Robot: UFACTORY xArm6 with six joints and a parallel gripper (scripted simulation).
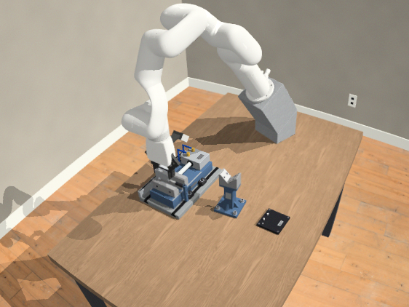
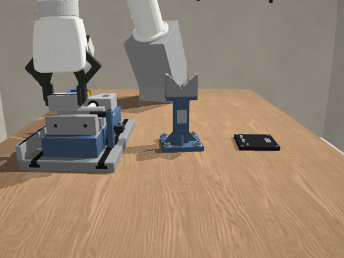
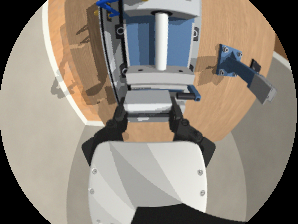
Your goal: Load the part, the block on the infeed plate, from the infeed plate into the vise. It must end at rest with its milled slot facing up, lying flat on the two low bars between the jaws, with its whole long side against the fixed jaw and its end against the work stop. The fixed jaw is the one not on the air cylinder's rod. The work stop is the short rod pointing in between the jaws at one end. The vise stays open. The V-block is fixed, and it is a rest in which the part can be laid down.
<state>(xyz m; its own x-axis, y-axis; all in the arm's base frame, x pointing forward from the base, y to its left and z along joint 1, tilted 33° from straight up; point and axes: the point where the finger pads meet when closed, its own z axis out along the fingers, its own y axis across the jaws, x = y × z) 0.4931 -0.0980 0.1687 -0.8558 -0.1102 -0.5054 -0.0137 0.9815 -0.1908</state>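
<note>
My gripper [image 2: 63, 93] is shut on the grey part [image 2: 62, 103], with one finger on each end of the block. It holds the part level, low over the open vise [image 2: 74, 134], right behind the grey fixed jaw [image 2: 71, 125] and in front of the moving jaw on the cylinder rod [image 2: 93, 104]. I cannot tell whether the part touches the low bars. In the wrist view the part [image 3: 148, 104] lies across between my fingers, close to the moving jaw [image 3: 160, 78]. In the top view the gripper [image 1: 169, 171] is just above the vise [image 1: 180, 183]. The black infeed plate [image 2: 257, 142] lies bare.
The blue V-block stand [image 2: 181, 119] stands to the right of the vise, also in the top view [image 1: 230, 193]. The air cylinder [image 1: 196, 160] with blue hoses sits behind the vise. A blue post with a black knob [image 2: 117, 126] stands at the vise's right end. The arm's grey base [image 1: 271, 109] is at the back.
</note>
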